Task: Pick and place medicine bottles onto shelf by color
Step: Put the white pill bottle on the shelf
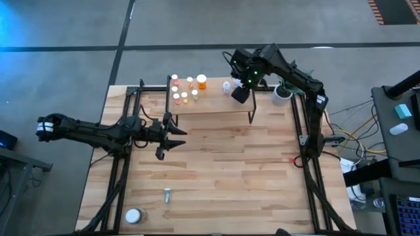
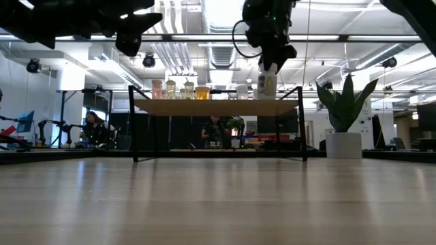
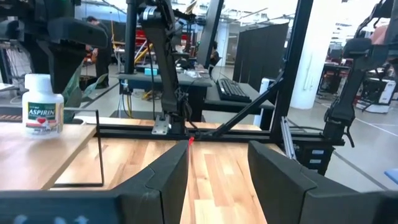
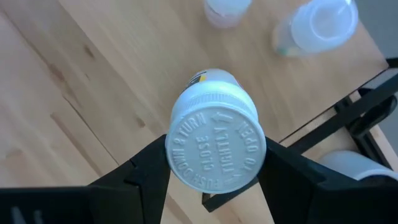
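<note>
The shelf (image 1: 216, 105) stands at the table's far side, its light board (image 2: 218, 107) on thin black legs. Several orange, red and yellow medicine bottles (image 1: 187, 88) stand in a group on its left part (image 2: 180, 89). A white bottle (image 1: 227, 86) stands nearer its right end. My right gripper (image 1: 241, 94) is over the shelf's right end, shut on a white-capped white bottle (image 2: 267, 83). My left gripper (image 1: 172, 137) hovers open, pointing level across the table near the shelf's left front leg, with nothing between its fingers (image 3: 217, 168). A white aspirin bottle (image 3: 42, 102) stands on the board. My right gripper pinches the white bottle's ribbed cap (image 4: 214, 146) between its two fingers (image 4: 146, 168), one on each side. The fingers come from above, pointing steeply down. The bottle hangs roughly upright below them, close above the shelf board; whether its base touches the board I cannot tell.
A small vial (image 1: 167, 195) and a white-capped bottle (image 1: 134, 215) lie on the table near its front left. A white pot with a green plant (image 2: 344, 129) stands right of the shelf. Black frame rails run along both table sides.
</note>
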Action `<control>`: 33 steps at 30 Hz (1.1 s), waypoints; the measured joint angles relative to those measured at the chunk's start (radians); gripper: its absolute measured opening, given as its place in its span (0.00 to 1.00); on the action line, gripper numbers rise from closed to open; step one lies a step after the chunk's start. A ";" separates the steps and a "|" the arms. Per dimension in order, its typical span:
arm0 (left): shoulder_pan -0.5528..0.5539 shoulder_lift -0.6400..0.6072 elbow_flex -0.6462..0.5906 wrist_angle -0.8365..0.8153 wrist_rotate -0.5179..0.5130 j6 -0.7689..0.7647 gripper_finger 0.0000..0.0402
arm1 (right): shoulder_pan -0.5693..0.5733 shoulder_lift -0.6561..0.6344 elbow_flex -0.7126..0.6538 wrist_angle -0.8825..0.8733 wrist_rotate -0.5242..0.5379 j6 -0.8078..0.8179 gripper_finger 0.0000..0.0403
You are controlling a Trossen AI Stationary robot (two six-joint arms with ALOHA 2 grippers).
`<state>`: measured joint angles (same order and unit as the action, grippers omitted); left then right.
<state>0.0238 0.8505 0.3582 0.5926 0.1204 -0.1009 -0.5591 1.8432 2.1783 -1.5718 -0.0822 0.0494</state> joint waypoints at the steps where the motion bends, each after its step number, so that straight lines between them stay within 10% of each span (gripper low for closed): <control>1: 0.000 0.000 -0.001 -0.003 0.000 0.000 0.38 | -0.002 -0.004 -0.008 0.000 0.004 0.001 0.50; 22: 0.000 0.000 -0.004 -0.002 -0.002 -0.002 0.38 | -0.005 -0.018 -0.074 0.064 0.005 -0.016 0.51; 33: 0.000 0.000 -0.004 -0.001 -0.002 -0.001 0.38 | -0.005 -0.022 -0.073 0.060 0.032 0.003 0.67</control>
<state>0.0238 0.8505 0.3546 0.5911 0.1181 -0.1017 -0.5636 1.8216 2.1056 -1.5116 -0.0502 0.0521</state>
